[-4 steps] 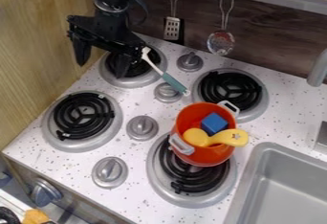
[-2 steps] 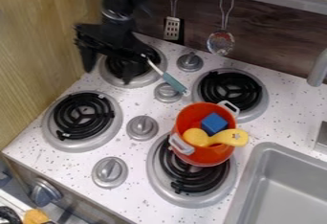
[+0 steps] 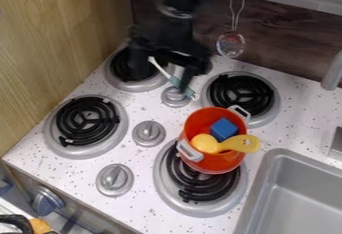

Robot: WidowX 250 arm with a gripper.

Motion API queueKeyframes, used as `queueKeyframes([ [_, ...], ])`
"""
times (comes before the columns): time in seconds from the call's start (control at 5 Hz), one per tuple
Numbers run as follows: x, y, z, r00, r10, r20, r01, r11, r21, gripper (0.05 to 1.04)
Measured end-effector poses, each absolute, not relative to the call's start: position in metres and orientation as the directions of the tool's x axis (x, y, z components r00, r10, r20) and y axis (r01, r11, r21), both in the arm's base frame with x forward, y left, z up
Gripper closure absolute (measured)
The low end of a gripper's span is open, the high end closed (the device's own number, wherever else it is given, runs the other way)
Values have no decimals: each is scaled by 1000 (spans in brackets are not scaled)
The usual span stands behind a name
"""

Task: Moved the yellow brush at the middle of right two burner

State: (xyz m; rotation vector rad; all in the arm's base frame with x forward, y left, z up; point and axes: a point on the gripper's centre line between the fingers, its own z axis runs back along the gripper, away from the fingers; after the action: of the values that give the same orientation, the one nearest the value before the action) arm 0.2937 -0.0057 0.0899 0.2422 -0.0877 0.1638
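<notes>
Can see the black gripper (image 3: 161,79) hanging above the back left burner's (image 3: 137,86) right side, spread wide. Can make out a teal-and-white brush (image 3: 161,69) lying slantwise from that burner to just beside a knob (image 3: 176,97), perhaps untouched, being partly hidden. Can also see a yellow utensil (image 3: 239,144) and blue block (image 3: 224,128) inside the red pot (image 3: 217,166), set on the front right burner (image 3: 194,210).
</notes>
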Motion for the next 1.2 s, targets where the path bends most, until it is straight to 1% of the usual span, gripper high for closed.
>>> queueKeyframes([
  [0.2,295,-51,92,992,96,84,-114,963,243,85],
  [0.4,296,-77,79,995,76,71,-93,957,276,85],
  [0.6,286,-100,69,997,40,68,-58,951,305,85],
  [0.8,283,-104,50,993,59,99,-88,944,318,85],
  [1.2,294,-105,26,989,28,145,-74,944,322,85],
])
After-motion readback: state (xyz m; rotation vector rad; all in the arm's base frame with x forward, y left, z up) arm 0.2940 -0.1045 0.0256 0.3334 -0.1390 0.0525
